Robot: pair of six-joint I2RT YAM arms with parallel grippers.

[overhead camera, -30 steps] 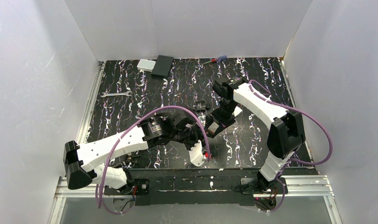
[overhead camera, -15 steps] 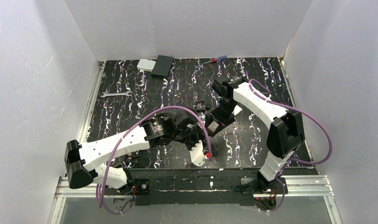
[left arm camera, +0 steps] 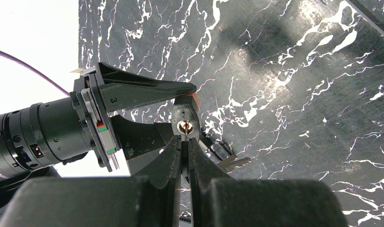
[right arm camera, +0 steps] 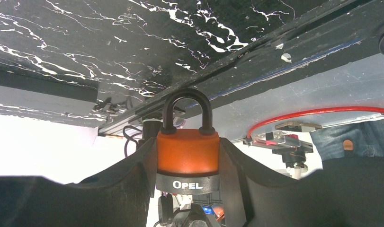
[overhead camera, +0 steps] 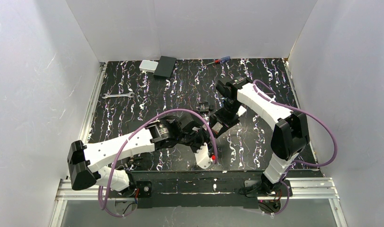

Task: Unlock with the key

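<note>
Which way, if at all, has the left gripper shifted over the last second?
Yes. In the top view the left gripper has crept slightly to the right, farther from the wrench, which lies unmoved.

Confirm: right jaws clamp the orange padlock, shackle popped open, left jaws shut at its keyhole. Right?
Not quite. The shackle is closed: the right wrist view shows both its legs seated in the orange padlock. The rest holds: the right gripper clamps the padlock, and the left gripper is shut at the keyhole.
</note>
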